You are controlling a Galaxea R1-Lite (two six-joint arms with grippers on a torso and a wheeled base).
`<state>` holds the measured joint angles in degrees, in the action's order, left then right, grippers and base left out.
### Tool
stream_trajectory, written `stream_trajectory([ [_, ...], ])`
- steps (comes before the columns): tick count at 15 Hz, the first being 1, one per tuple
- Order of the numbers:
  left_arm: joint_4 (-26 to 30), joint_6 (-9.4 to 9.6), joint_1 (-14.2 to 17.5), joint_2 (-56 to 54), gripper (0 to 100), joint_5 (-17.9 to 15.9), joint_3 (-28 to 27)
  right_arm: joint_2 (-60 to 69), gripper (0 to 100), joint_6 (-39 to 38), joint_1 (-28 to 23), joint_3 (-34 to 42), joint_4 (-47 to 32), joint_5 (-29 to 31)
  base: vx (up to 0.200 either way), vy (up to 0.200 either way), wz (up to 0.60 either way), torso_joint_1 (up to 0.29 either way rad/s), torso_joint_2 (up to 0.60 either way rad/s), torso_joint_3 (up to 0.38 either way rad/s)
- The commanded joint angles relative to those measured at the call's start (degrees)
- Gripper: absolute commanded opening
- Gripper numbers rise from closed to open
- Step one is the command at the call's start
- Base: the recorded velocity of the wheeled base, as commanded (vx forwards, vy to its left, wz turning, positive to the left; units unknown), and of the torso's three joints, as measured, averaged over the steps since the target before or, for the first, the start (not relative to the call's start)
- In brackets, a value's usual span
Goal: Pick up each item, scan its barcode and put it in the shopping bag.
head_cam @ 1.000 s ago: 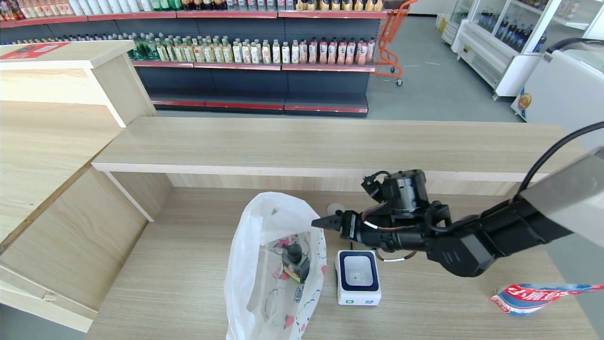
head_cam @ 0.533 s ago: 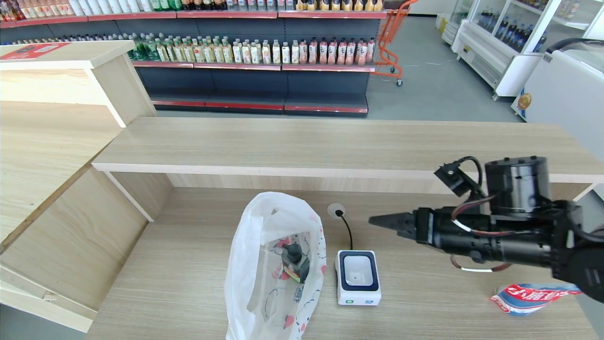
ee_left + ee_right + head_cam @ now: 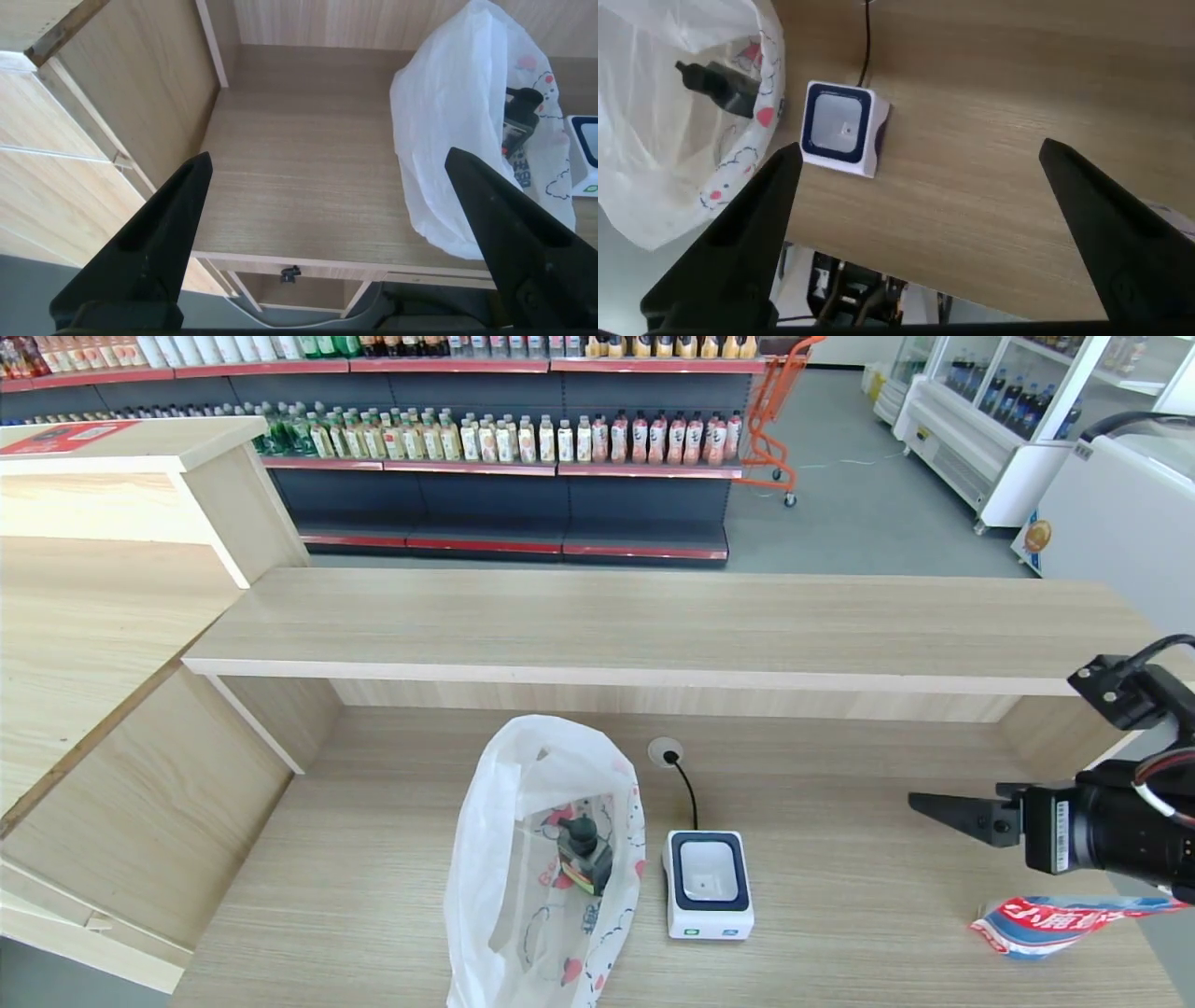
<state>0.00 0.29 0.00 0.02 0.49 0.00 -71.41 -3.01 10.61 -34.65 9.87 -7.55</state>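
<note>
1. One item, a dark bottle (image 3: 585,854), is already sitting inside the shopping bag (image 3: 495,859), which is standing just left of the scanner (image 3: 708,884) on the desk (image 3: 840,933).
2. Your right end effector (image 3: 943,807) is swinging away. A second ago it was hanging at the bag's mouth, just left of the scanner; now it is hovering well to the right of the scanner, above the desk.
3. It is carrying nothing, and in the right wrist view its jaws are standing wide apart, with the scanner and the bag showing below them.
4. A red, white and blue packet (image 3: 1064,924) is lying flat well to the right of the scanner, at the desk's near right corner, untouched and close under the retreating arm.
5. Judging from this, the drop into the bag is looking finished and the arm is heading for the packet as the next item to scan.
6. Your left end effector (image 3: 327,157) is hanging wide open too, holding nothing, left of the scanner beyond the bag, over the desk's near edge.
7. You are probably facing a soft, flat pack here, so it may be sliding or crumpling as the jaws close, and you cannot tell yet which face is carrying the barcode.
</note>
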Motion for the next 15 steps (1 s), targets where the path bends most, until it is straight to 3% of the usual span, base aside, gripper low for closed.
stream_trajectory([
  [1, 0.0, -0.03, 0.0, -0.02, 100, 0.04, 0.0, 4.44, 100, -0.24, -1.29, 0.72, -1.0, -0.01, 0.0, 0.0, 0.0, 0.0, 0.0, 0.0],
  [4, 0.0, 0.06, 0.0, -0.02, 100, -0.05, 0.0, 7.52, 100, -4.46, -2.08, 0.54, -4.78, -0.01, 0.0, 0.0, 0.0, 0.0, 0.0, 0.0],
  [9, 0.0, -0.03, 0.0, -0.02, 100, 0.04, 0.0, 6.64, 100, -6.13, -6.12, -0.33, -5.13, 0.08, -0.2, 0.0, 0.0, 0.0, 0.0, 0.002],
  [13, 0.0, -0.03, 0.0, -0.02, 100, 0.04, 0.0, 4.7, 100, -10.17, -14.3, -2.97, -5.3, 0.08, -0.05, 0.0, 0.0, -0.003, 0.0, 0.003],
  [15, 0.0, -0.03, 0.09, -0.02, 100, 0.04, 0.0, 2.59, 100, -14.22, -19.13, -4.99, -6.18, 0.34, 0.0, -0.2, 0.0, 0.01, 0.0, 0.002],
])
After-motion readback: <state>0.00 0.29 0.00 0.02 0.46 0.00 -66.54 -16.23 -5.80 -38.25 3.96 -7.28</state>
